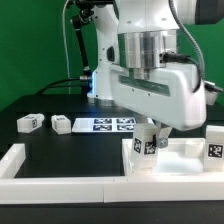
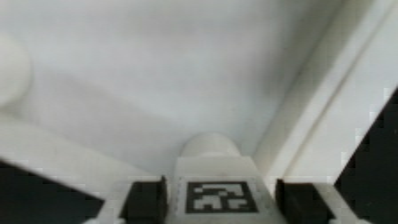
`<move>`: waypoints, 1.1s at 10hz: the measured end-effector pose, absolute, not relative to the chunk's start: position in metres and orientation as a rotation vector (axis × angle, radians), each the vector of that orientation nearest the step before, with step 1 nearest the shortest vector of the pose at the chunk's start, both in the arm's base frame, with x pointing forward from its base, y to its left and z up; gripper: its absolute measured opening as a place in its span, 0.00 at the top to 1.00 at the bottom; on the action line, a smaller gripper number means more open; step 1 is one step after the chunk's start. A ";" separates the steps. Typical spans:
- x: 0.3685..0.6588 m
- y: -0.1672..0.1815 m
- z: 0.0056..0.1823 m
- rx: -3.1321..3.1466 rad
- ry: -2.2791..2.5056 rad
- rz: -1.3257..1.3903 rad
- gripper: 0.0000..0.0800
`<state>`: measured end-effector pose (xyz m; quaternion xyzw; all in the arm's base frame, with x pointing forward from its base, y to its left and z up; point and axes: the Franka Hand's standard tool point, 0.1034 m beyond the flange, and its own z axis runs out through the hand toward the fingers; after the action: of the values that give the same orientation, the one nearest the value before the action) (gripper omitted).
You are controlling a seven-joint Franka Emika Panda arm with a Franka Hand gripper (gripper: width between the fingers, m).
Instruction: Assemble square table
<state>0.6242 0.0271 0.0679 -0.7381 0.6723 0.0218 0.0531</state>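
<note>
The white square tabletop [image 1: 180, 160], with its raised rim, lies at the exterior view's right. My gripper [image 1: 152, 133] is above its near left part, shut on a white tagged leg [image 1: 147, 147] held upright with its lower end at the tabletop. In the wrist view the leg [image 2: 217, 192] sits between my dark fingers [image 2: 148, 200], over the tabletop's white floor [image 2: 160, 90] and next to its rim [image 2: 329, 100]. Another tagged leg [image 1: 214, 146] stands at the tabletop's right. Two more legs [image 1: 28, 122] [image 1: 62, 125] lie on the black table at the left.
The marker board [image 1: 108, 124] lies behind the gripper by the arm's base. A long low white wall bar [image 1: 22, 160] borders the table's front left and continues along the front edge. A rounded white shape [image 2: 9, 80] shows at the wrist view's edge.
</note>
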 end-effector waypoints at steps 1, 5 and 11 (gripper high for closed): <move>0.628 0.026 0.068 -2.047 2.186 0.076 0.63; 0.629 0.021 0.068 -1.890 2.301 0.100 0.40; 0.619 0.015 0.067 -2.603 1.445 -0.030 0.19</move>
<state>0.6185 0.0153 0.0667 -0.8713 0.4838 -0.0101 0.0822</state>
